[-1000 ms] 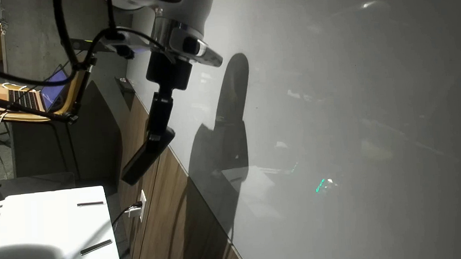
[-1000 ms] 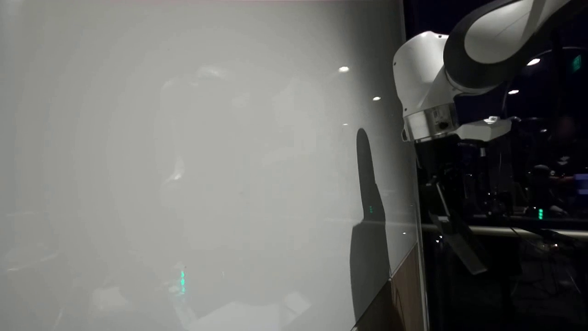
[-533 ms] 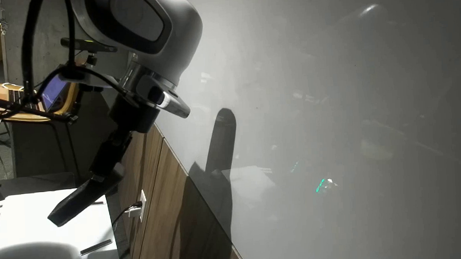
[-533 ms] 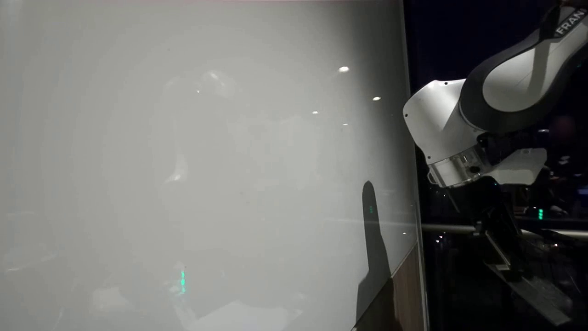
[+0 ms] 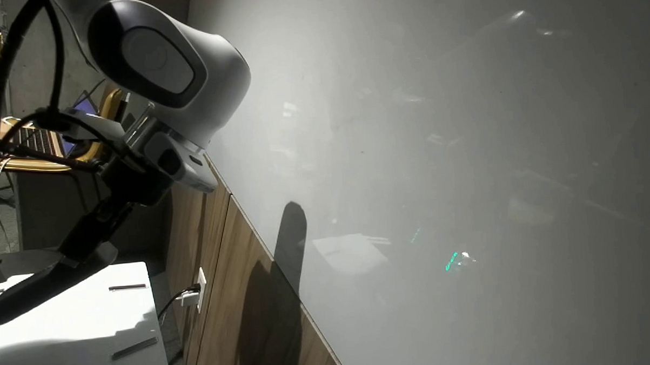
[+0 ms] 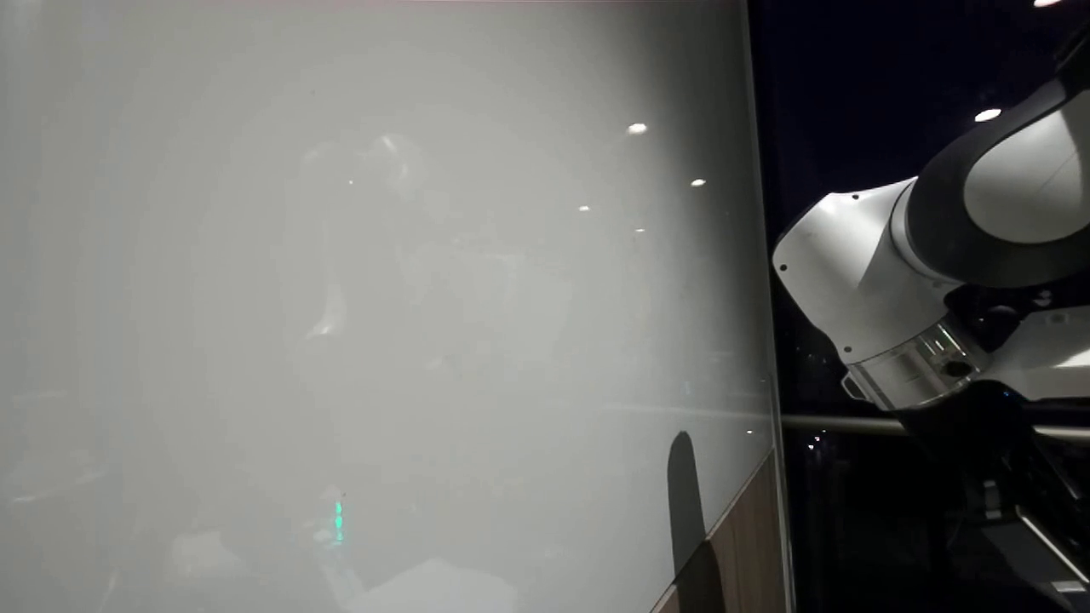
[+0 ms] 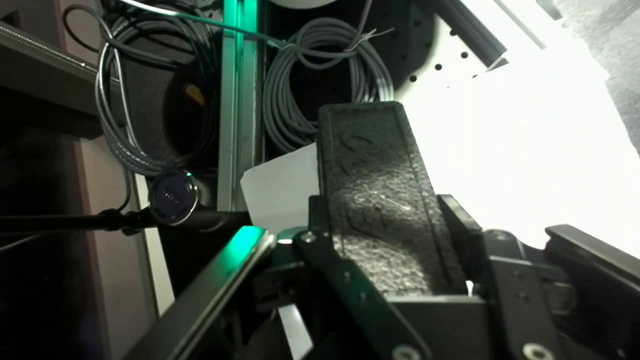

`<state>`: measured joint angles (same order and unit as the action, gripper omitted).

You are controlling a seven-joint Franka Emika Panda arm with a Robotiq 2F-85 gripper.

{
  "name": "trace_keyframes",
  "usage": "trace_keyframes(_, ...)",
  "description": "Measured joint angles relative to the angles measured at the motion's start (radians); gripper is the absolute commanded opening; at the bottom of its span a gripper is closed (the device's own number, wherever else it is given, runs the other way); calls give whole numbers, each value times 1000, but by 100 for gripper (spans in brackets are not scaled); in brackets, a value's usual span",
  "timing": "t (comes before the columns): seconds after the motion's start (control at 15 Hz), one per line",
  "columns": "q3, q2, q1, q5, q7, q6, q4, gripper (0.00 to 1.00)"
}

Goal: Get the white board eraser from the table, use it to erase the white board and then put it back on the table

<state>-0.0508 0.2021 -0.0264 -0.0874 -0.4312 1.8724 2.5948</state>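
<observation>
The dark grey-black eraser (image 7: 375,190) is held lengthwise between the two fingers of my gripper (image 7: 387,217) in the wrist view, with its far end sticking out. In an exterior view, my gripper (image 5: 87,250) holds the tilted eraser (image 5: 42,289) above the far left of the white table (image 5: 107,306). The table is bright white in the wrist view (image 7: 525,140). The large glossy white board (image 5: 464,145) also fills most of an exterior view (image 6: 341,281). The eraser is apart from the board. In that view, gripper and eraser are very dark at the lower right.
Two thin dark strips (image 5: 135,348) lie on the table. Brown wood panelling (image 5: 226,294) with a plugged-in outlet (image 5: 200,289) runs under the board. A laptop (image 5: 37,141) sits behind the arm. Coiled cables (image 7: 325,70) and a metal rail (image 7: 237,110) show below the gripper.
The arm has moved down and away from the board, carrying the eraser over the table. Its shadow on the board has slid down. The grip on the eraser looks the same.
</observation>
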Motion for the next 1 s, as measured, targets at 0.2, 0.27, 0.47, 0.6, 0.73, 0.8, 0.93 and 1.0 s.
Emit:
trace_keyframes(0.2, -8, -3, 28, 66, 30, 8, 14, 31)
trace_keyframes(0.27, -10, -4, 38, 84, 47, 18, 18, 31)
trace_keyframes(0.47, -13, -11, 56, 97, 90, 75, 23, 31)
trace_keyframes(0.6, -13, -25, 57, 97, 115, 111, 23, 31)
trace_keyframes(0.73, -13, -47, 57, 97, 126, 132, 22, 31)
trace_keyframes(0.8, -13, -62, 57, 97, 126, 136, 22, 31)
trace_keyframes(0.93, -12, -96, 56, 96, 126, 148, 22, 31)
trace_keyframes(1.0, -12, -114, 56, 96, 126, 153, 22, 31)
